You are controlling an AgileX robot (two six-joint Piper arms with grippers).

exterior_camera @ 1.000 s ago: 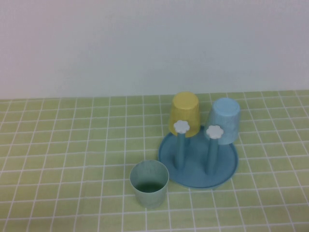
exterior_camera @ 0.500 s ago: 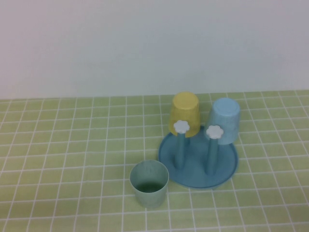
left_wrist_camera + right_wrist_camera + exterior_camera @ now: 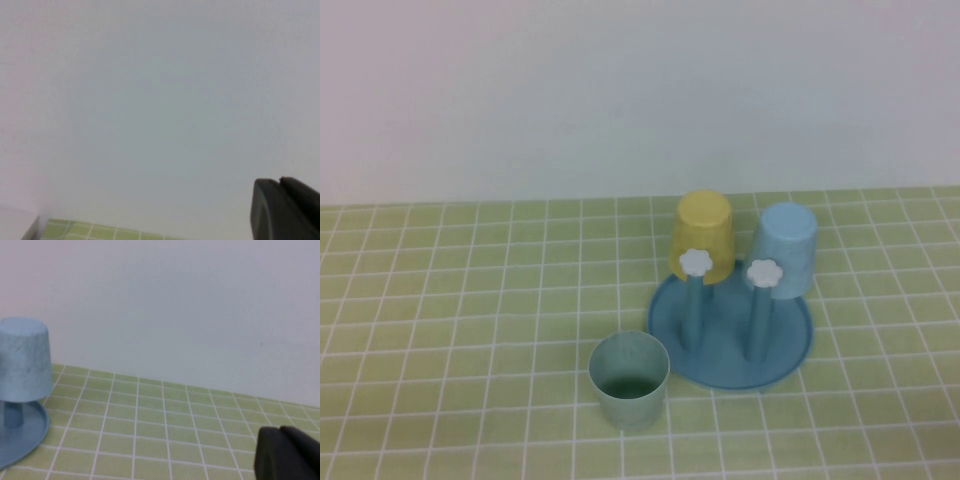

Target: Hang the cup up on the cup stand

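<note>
Nothing has moved compared with the earlier frames, honestly: every object is found in the same spot as a second ago.

The left gripper (image 3: 285, 207) is only caught as a dark bit at the edge of its own wrist view, pointed at the plain wall with a sliver of the green tiled table (image 3: 100, 232) below; whether its jaws are open or closed cannot be told. None of the cups are seen near those jaws.

In the high view, the cup (image 3: 629, 380) is stood upright, mouth up, on the table, just beside the near left rim of the cup stand (image 3: 780, 350), not hung. Two bare pegs with white flower caps (image 3: 695, 262) are seen at the front of the stand. A yellow cup (image 3: 704, 236) and a light blue cup (image 3: 785, 248) are hung upside down on the back pegs.

The right gripper (image 3: 287, 452) is likewise seen only as a dark corner in its wrist view, jaw state not tellable. The light blue cup is well apart from it, off to one side.
</note>
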